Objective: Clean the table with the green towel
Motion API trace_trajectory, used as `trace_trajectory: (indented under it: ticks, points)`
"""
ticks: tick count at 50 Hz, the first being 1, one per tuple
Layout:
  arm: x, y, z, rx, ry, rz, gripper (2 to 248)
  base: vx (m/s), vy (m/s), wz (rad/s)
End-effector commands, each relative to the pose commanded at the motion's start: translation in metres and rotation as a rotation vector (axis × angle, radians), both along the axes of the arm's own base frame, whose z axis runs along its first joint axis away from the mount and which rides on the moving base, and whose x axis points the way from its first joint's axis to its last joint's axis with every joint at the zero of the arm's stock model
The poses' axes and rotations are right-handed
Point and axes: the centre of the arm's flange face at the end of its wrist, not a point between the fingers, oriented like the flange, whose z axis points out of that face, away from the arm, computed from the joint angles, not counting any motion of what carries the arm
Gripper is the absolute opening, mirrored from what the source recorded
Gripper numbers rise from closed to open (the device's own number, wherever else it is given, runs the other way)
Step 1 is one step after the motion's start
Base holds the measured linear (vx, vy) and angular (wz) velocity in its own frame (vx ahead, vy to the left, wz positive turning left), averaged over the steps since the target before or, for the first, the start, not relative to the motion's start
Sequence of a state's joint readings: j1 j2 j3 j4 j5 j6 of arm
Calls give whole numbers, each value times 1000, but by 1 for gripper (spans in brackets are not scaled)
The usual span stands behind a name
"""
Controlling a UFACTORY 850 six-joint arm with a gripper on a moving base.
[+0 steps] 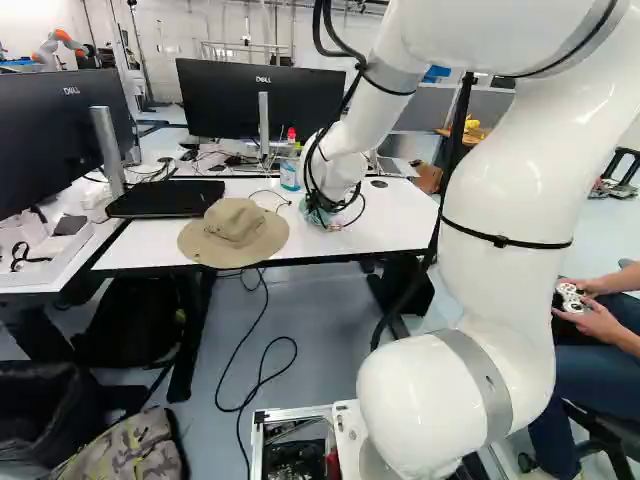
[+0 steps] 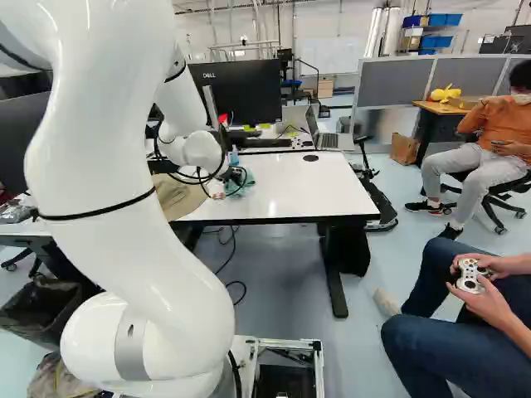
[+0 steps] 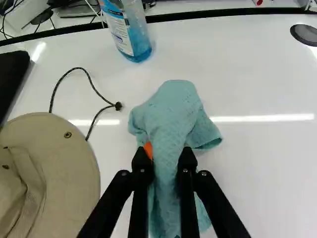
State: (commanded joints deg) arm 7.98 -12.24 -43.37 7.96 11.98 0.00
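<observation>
At the table's left part in the right base view, my gripper (image 2: pixel 235 177) is down at the green towel (image 2: pixel 246 184), largely hidden by cables. From the wrist, the gripper (image 3: pixel 166 161) is shut on the bunched towel (image 3: pixel 173 119), whose cloth runs between the two fingers. A bit of orange pad (image 3: pixel 148 149) shows beside the cloth. The towel's folded end spreads on the white table (image 3: pixel 262 168) ahead of the fingertips, and more cloth lies under the gripper.
A tan sun hat (image 1: pixel 240 228) lies on the table beside the gripper, with a thin black cord (image 3: pixel 94 87) near it. Ahead of the towel stands a blue spray bottle (image 3: pixel 130 34). A monitor (image 1: pixel 262 100) and a black flat case (image 1: pixel 165 198) are farther back and left.
</observation>
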Motion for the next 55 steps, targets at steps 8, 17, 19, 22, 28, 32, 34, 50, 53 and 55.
trace_trajectory:
  ticks: [8, 17, 19, 22, 28, 32, 34, 50, 53, 55]
  points:
    - [3, 3, 0, 0, -1, 4, 62, 0, 0, 0]
    - [13, 14, -1, 1, -6, 23, 62, 0, 0, 0]
    - [13, 17, -1, 1, -6, 29, 62, 0, 0, 0]
    - [13, 22, -1, 1, -7, 38, 62, 0, 0, 0]
    - [11, 31, -1, 1, -6, 57, 62, 0, 0, 0]
    - [6, 36, 0, 1, -5, 69, 62, 0, 0, 0]
    - [3, 37, 0, 1, -4, 73, 62, 0, 0, 0]
    - [-26, 47, 1, -1, 6, 105, 62, 0, 0, 0]
    - [-32, 48, 1, -1, 7, 112, 62, 0, 0, 0]
    - [-35, 49, 1, -2, 8, 115, 62, 0, 0, 0]
